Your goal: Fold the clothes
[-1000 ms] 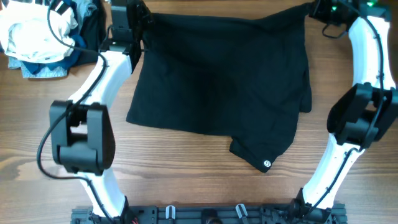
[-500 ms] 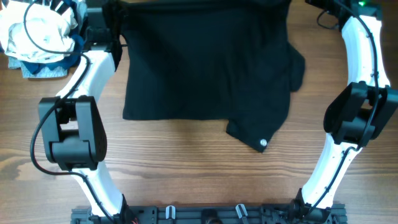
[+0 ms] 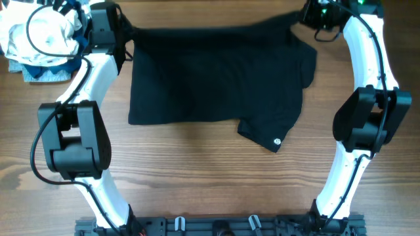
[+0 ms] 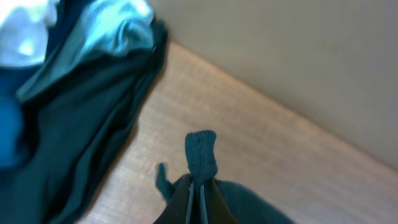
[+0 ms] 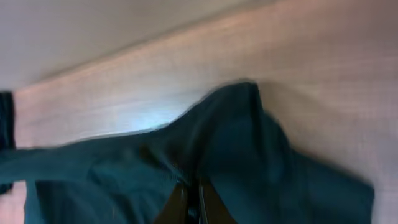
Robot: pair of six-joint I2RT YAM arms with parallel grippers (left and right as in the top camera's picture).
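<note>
Clothes (image 3: pixel 216 78), i.e. one large black soft-fabric shirt-like garment, lie spread on your light-brown wooden worktop (image 3: pixel 197 183), filling the upper middle of the overhead frame. The top edge runs between both claws, close to the frame's top. The bottom edge is roughly straight on the left, then drops into a flap at the garment's lower right. On that flap you'll see a small white round logo (image 3: pixel 277 140), facing up. The right side is bunched, w/ a fold sticking out toward the right arm.

Your left claw (image 3: pixel 126 31) sits at the garment's upper-left corner, jaws closed tight on the fabric. In the left wrist view it's at bottom ctr, pinching the cloth, w/ a small tab of fabric poking up past the tips. Bare worktop and a plain beige wall (image 4: pixel 298 56) lie beyond.

Your right claw (image 3: pixel 307 16) is at the upper-right corner, likewise clamped on the fabric. The right wrist view is blurred, but the cloth gathers right at the tips at bottom ctr and drapes off to both sides.

A loose pile of white, pale-blue and dark garments (image 3: pixel 39 36) sits in the upper-left corner of the overhead frame, just beside the left arm and apart from the black garment. It also fills the upper left of the left wrist view.
</note>
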